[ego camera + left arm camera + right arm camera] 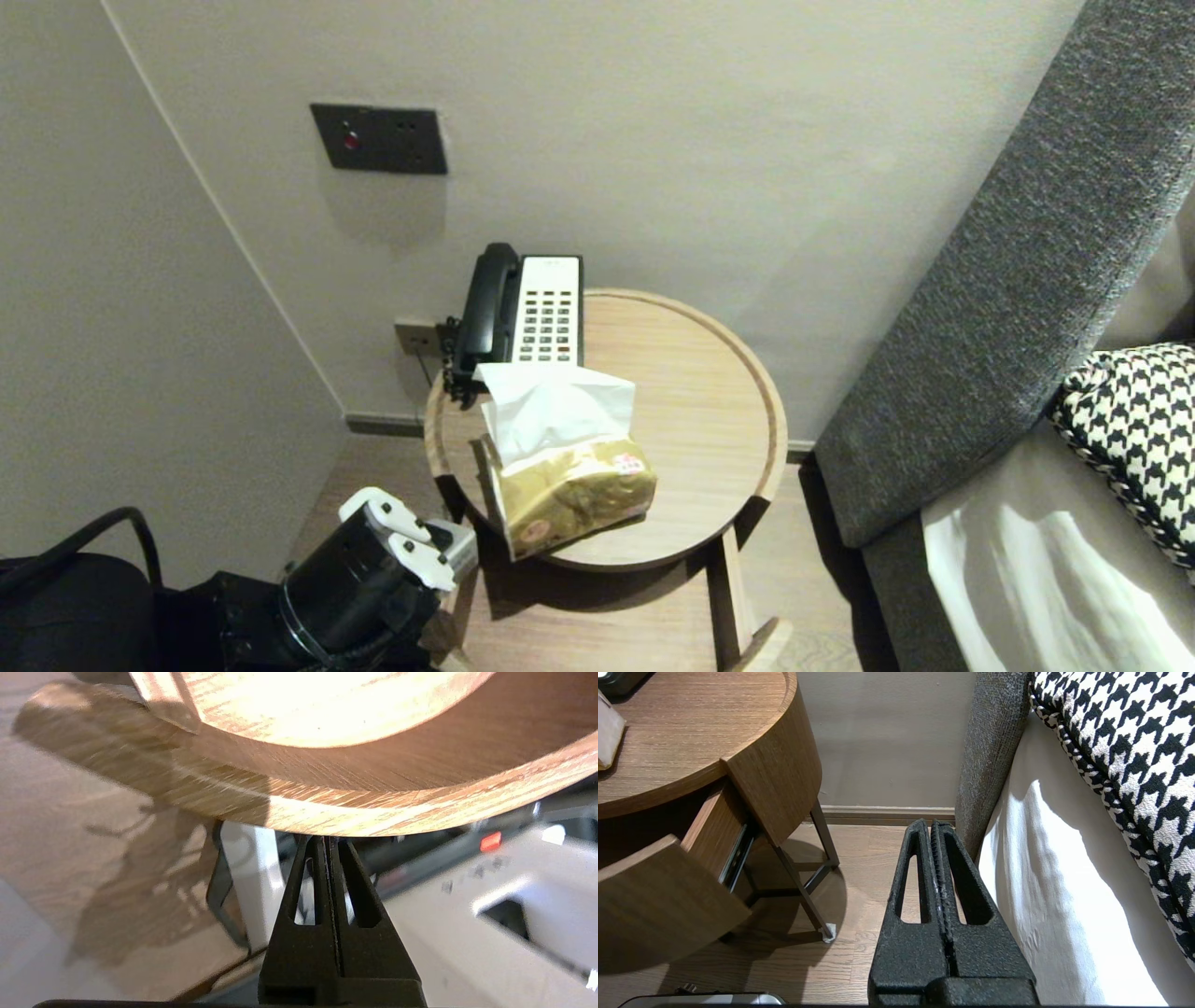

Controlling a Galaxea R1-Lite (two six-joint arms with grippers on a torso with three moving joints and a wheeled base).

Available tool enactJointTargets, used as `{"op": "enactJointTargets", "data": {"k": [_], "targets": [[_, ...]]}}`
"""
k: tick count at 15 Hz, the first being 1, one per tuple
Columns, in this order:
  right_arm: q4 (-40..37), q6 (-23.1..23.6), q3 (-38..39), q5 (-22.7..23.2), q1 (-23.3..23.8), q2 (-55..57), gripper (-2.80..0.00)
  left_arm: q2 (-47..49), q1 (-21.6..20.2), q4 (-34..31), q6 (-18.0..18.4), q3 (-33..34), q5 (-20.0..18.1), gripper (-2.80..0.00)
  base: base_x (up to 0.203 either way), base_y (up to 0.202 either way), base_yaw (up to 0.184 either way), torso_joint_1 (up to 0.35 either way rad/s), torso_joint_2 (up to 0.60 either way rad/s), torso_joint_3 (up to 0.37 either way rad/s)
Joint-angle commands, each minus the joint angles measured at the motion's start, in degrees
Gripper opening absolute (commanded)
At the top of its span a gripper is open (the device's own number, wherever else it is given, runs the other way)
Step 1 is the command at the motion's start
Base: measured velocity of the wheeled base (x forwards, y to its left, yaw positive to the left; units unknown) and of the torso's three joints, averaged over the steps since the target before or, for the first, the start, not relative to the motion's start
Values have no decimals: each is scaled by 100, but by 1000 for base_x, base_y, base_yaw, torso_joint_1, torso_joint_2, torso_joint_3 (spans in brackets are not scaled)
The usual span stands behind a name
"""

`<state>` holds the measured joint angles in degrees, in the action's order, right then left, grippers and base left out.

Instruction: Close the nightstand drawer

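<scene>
The left gripper (327, 841) is held clenched and empty, its tips just beside the curved front of the partly open drawer (383, 807). Above it, a tissue pack (571, 490) is carried on the round surface (700, 392). The right gripper (930, 826) is parked clenched by the bed (1041, 882).

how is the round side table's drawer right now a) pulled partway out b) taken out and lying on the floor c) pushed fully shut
a: the right wrist view shows the curved drawer front standing out from the round table, with its slide rail exposed.
</scene>
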<state>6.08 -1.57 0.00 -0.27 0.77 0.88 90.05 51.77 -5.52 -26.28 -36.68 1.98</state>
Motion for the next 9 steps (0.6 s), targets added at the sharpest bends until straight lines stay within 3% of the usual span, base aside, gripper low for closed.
{"op": "enactJointTargets", "data": {"k": [1,9], "targets": [[7,-1,229,0,2,9,-280,3,-150,113,-17,21,30,-280,0,0,0,0,0,0],[7,-1,229,0,2,9,-280,-36,-736,761,-79,183,-32,-280,0,0,0,0,0,0]]}}
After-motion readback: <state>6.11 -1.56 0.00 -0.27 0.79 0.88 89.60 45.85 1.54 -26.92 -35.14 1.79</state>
